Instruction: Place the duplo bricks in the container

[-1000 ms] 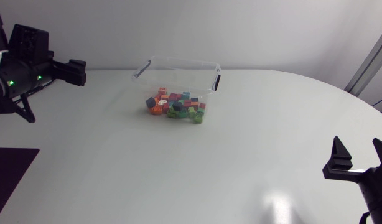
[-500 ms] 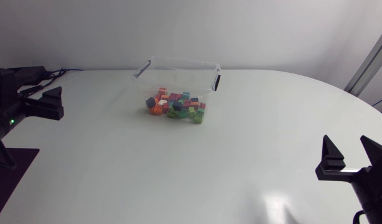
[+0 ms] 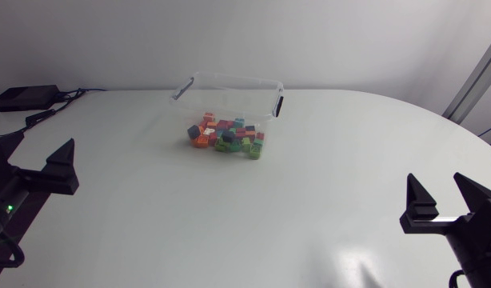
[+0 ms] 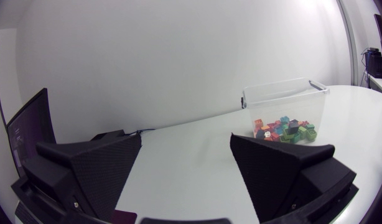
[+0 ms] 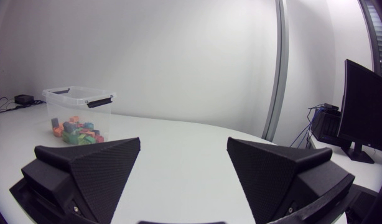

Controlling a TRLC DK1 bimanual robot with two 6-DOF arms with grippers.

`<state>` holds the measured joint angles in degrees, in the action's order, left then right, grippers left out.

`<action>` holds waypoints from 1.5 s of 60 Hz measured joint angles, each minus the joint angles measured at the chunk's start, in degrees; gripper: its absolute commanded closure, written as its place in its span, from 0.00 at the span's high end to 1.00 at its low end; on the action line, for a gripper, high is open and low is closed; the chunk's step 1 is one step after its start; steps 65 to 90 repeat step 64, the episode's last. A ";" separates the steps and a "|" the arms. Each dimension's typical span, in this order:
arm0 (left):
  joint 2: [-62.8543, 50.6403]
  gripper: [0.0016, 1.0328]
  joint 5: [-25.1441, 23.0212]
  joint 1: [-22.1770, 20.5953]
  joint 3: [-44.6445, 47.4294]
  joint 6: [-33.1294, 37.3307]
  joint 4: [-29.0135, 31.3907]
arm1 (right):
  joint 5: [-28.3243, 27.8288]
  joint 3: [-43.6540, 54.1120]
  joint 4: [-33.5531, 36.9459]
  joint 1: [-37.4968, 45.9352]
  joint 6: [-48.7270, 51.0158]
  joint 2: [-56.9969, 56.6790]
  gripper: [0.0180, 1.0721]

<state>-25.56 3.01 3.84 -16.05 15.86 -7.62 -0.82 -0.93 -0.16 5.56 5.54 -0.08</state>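
Two arms are sitting at the near side of the table (image 3: pixel 253 228), one per corner. The left gripper (image 4: pixel 186 144) is hanging over the near left edge with its fingers spread wide and nothing between them. The right gripper (image 5: pixel 183 144) is mirroring it at the near right corner, also spread and empty. Both wrist cameras are looking across the tabletop toward the box. I'm reading this as a rest pose: arms kept low and wide so the head camera is getting an unobstructed look at the work area.

Further out, I'm not spotting any brick lying loose on the table in any of the three views.

At the far side, the clear container (image 3: pixel 229 80) is standing upright with no lid on and a dark handle at each end, well apart from both grippers. The duplo bricks (image 3: pixel 225 136) are lying in one mixed heap on its floor: orange, green, red, teal and a few dark ones. Both wrist views are showing the heap inside the walls.

With nothing gripped and nothing showing outside the box, the job is looking done, or at most waiting on a check.
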 measured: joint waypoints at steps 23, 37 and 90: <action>11.45 0.96 -1.22 -1.53 6.67 -6.36 3.28 | 0.04 0.00 0.00 -2.36 -1.60 0.02 0.96; 18.40 0.96 -1.84 -2.56 10.78 -10.16 5.31 | 0.22 0.00 0.00 -3.85 -2.82 0.02 0.96; 25.20 0.96 -2.71 -3.39 14.97 -14.40 7.78 | 0.66 0.00 0.00 -5.16 -4.07 0.02 0.96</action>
